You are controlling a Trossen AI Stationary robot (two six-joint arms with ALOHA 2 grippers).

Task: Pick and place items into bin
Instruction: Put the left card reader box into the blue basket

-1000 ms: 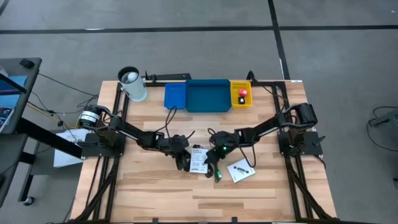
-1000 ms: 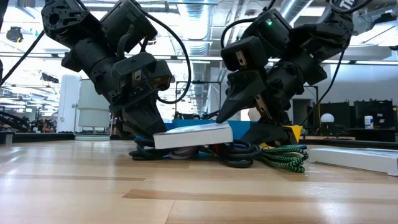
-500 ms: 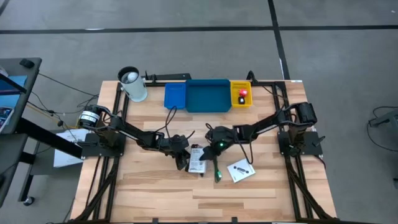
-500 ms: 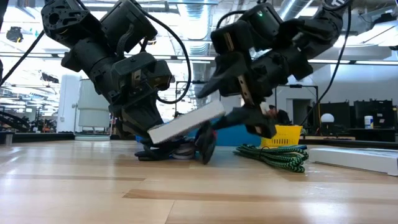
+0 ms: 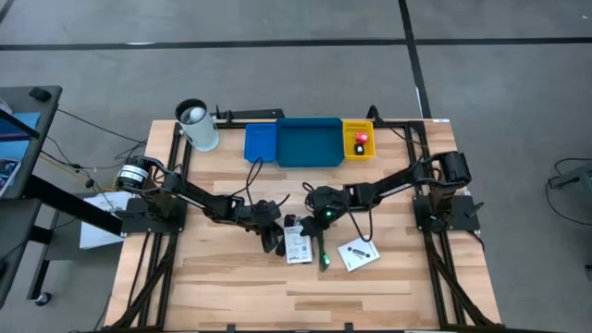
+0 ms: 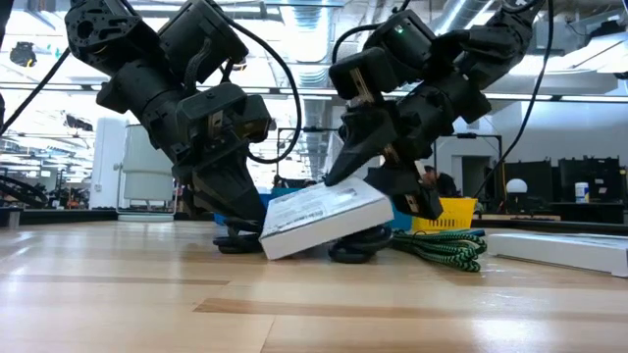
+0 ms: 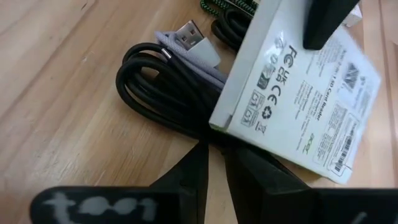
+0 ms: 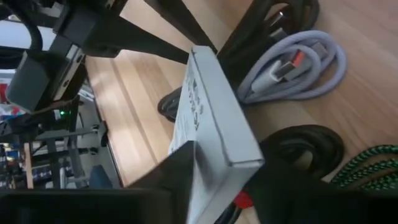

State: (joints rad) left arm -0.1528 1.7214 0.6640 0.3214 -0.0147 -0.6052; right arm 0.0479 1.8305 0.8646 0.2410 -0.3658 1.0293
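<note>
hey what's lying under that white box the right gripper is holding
Under the tilted white box, held by the right gripper, lie a coiled black cable and a grey USB cable. The box hides the rest of the black coil, so anything more beneath it cannot be seen.

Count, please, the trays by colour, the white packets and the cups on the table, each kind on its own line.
Blue trays: 2
Yellow tray: 1
White packets: 2
Cup: 1
Total: 6

A robotics lab: wooden table on bare concrete floor, ceiling ducts and equipment benches behind.
</note>
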